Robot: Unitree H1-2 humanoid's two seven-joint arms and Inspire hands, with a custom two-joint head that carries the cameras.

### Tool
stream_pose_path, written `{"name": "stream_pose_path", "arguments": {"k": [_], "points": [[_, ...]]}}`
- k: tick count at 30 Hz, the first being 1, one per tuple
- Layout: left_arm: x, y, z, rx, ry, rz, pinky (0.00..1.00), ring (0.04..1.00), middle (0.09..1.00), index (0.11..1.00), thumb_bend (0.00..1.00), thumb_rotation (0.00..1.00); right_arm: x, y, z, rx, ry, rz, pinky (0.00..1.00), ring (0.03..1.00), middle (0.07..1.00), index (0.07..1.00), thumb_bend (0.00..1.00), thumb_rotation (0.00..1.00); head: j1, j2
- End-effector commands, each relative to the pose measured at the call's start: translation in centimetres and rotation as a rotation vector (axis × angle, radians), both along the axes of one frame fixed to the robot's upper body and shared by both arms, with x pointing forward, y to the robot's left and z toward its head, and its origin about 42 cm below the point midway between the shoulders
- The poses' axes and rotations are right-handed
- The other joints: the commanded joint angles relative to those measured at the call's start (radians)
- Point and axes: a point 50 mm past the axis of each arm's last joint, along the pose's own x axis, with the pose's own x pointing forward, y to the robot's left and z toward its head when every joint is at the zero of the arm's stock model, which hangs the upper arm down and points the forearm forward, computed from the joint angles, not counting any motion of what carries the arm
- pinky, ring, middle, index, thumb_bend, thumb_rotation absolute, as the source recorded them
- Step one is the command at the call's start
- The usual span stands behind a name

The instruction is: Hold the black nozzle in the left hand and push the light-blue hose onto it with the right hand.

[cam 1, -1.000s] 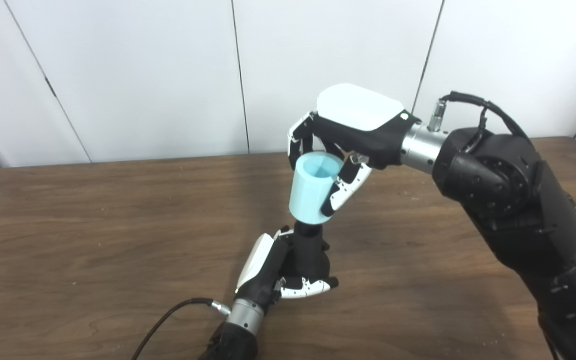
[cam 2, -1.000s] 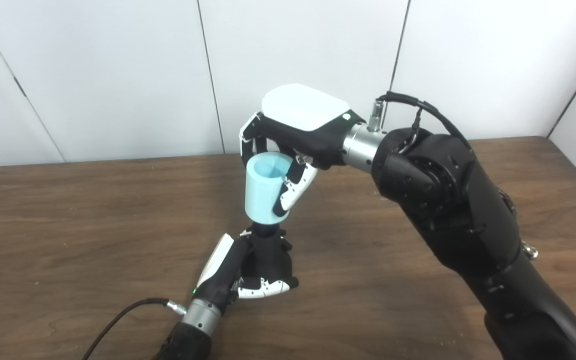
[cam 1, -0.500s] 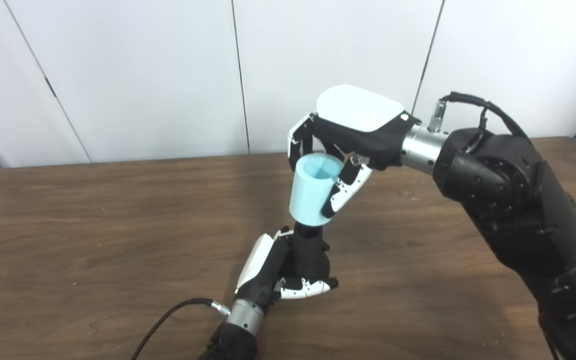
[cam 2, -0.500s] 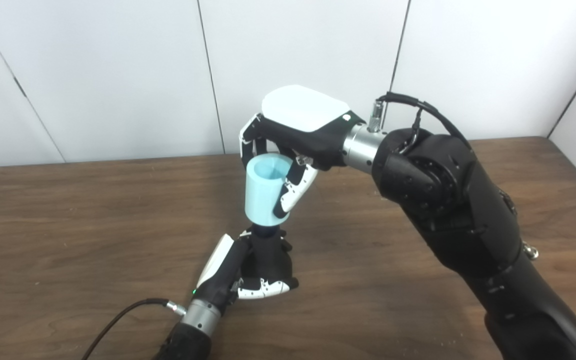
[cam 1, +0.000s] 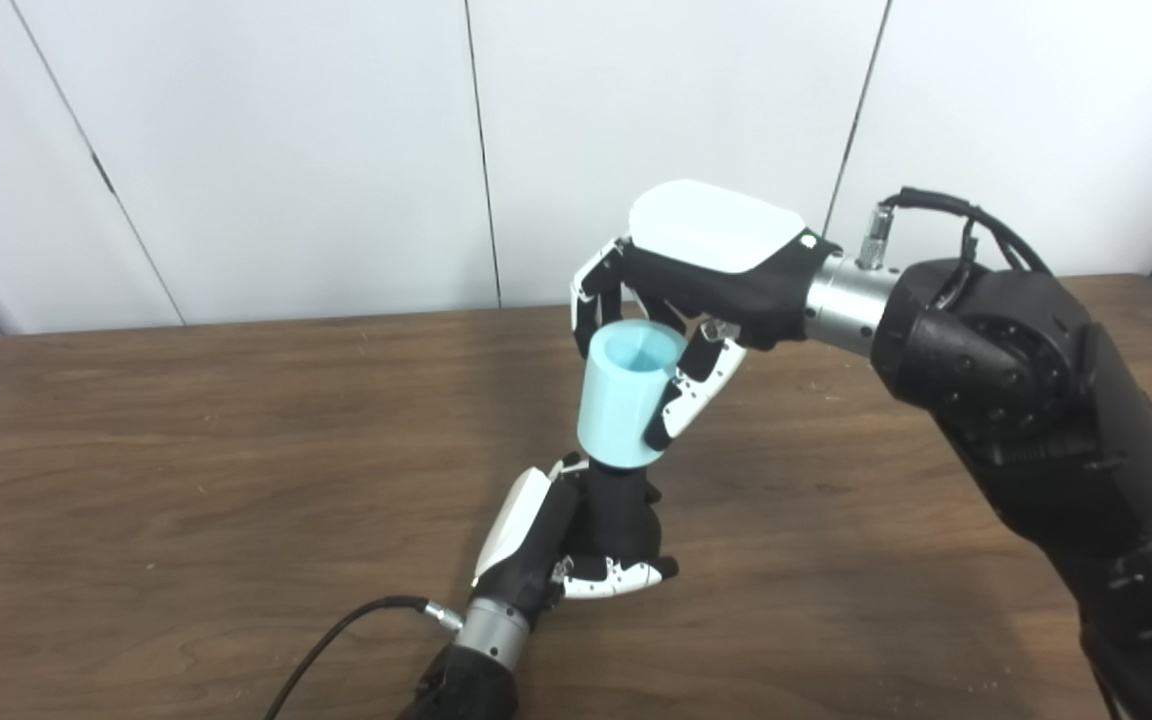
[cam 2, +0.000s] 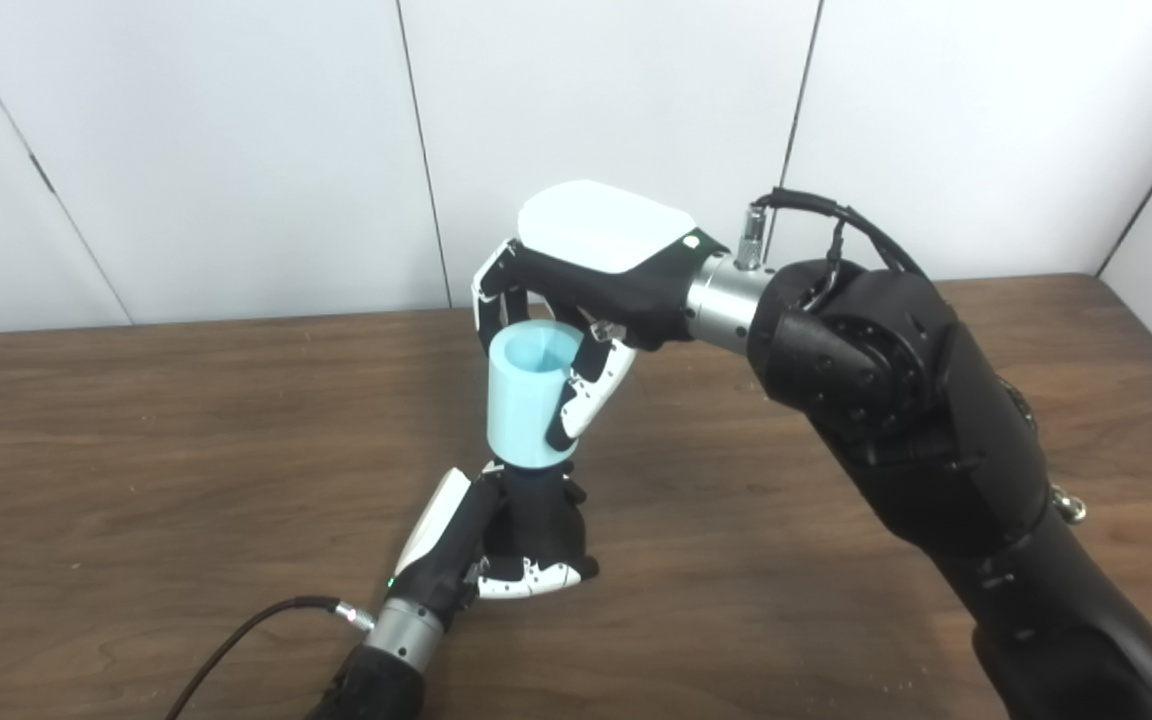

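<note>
The black nozzle (cam 1: pixel 618 498) stands upright in my left hand (cam 1: pixel 576 540), which is shut on its lower body just above the wooden table (cam 1: pixel 186 450). The light-blue hose piece (cam 1: pixel 626 395), a short hollow cylinder with its open end up, sits over the nozzle's top. My right hand (cam 1: pixel 681 300) comes from above and is shut on the hose, fingers wrapped round its upper rim and side. Only a short black stretch of nozzle shows between hose and left hand. The right eye view shows the same stack: hose (cam 2: pixel 528 398), nozzle (cam 2: pixel 532 505).
A black cable (cam 1: pixel 336 640) trails from the left wrist toward the front edge. The bulky right forearm (cam 1: pixel 1026 400) fills the right side above the table. White wall panels (cam 1: pixel 286 150) close off the back.
The right hand has pushed the hose downward over the nozzle, so less black shows between hose and left hand. The left hand has stayed in place.
</note>
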Motion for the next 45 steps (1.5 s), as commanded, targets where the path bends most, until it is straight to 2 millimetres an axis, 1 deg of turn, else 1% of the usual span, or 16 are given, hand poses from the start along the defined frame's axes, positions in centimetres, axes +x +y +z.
{"name": "stream_pose_path", "arguments": {"k": [1,4,5,7,9,14,15,19,22,28,30,32,37,45], "points": [[-1.3,0.6,-2.6,0.04,0.081,0.017,1.0,0.877,0.788,0.488,0.51,0.07,-0.6,-0.2,2.1,0.008,-0.092,0.018,0.17,0.245,0.471,0.481,0.53,0.0,0.001,0.001],[-1.3,0.6,-2.6,0.041,0.081,0.017,1.0,0.877,0.788,0.488,0.51,0.07,-0.7,-0.2,2.1,0.007,-0.091,0.019,0.17,0.246,0.471,0.48,0.53,0.0,0.002,0.001],[-1.4,0.3,-2.6,0.042,0.079,0.015,1.0,0.877,0.788,0.488,0.51,0.07,-0.6,-0.4,2.1,0.0,-0.09,0.021,0.17,0.246,0.471,0.48,0.53,0.0,0.049,0.001],[-1.5,-0.1,-2.5,0.044,0.076,0.014,1.0,0.877,0.787,0.488,0.51,0.07,-0.6,-0.8,2.0,-0.008,-0.089,0.025,0.18,0.259,0.41,0.501,0.52,0.0,0.057,0.001],[-1.5,-0.4,-2.5,0.047,0.076,0.013,1.0,0.877,0.787,0.488,0.51,0.07,-0.5,-1.2,2.1,-0.01,-0.089,0.025,0.18,0.257,0.397,0.504,0.52,0.0,0.077,-0.002],[-1.4,-0.7,-2.7,0.052,0.076,0.015,1.0,0.869,0.786,0.488,0.51,0.07,-0.5,-1.5,2.1,-0.013,-0.09,0.025,0.18,0.269,0.399,0.51,0.52,0.0,0.082,-0.003],[-1.3,-0.8,-2.7,0.054,0.076,0.015,1.0,0.868,0.786,0.488,0.51,0.07,-0.5,-1.7,2.0,-0.011,-0.089,0.023,0.18,0.269,0.399,0.51,0.52,0.0,0.105,-0.004],[-1.3,-1.1,-2.7,0.06,0.077,0.018,1.0,0.855,0.782,0.488,0.51,0.07,-0.4,-2.0,1.9,-0.007,-0.086,0.02,0.19,0.282,0.405,0.513,0.52,0.0,0.12,-0.003],[-1.3,-1.2,-2.6,0.06,0.079,0.02,1.0,0.858,0.782,0.488,0.51,0.07,-0.5,-2.0,1.9,-0.005,-0.088,0.02,0.21,0.299,0.414,0.515,0.52,0.0,0.119,-0.002],[-1.4,-1.0,-2.7,0.065,0.085,0.02,1.0,0.859,0.781,0.488,0.51,0.07,-0.5,-1.7,1.8,-0.001,-0.085,0.018,0.21,0.301,0.413,0.515,0.52,0.0,0.101,-0.004],[-1.4,-0.7,-2.8,0.066,0.088,0.02,1.0,0.856,0.781,0.488,0.51,0.07,-0.5,-1.5,1.6,0.006,-0.081,0.02,0.21,0.289,0.406,0.513,0.52,0.0,0.08,-0.008],[-1.4,-0.5,-2.8,0.066,0.088,0.02,1.0,0.847,0.779,0.488,0.51,0.07,-0.6,-1.3,1.4,0.01,-0.08,0.023,0.2,0.272,0.397,0.51,0.52,0.0,0.076,-0.009],[-1.5,-0.1,-2.7,0.062,0.086,0.019,1.0,0.84,0.779,0.488,0.51,0.07,-0.7,-0.7,0.9,0.013,-0.083,0.025,0.21,0.297,0.412,0.514,0.52,0.0,0.069,-0.009],[-1.6,0.1,-2.9,0.062,0.082,0.015,1.0,0.839,0.779,0.487,0.51,0.07,-0.8,-0.2,0.7,0.024,-0.087,0.033,0.22,0.297,0.408,0.513,0.52,0.0,0.064,-0.006]]}}
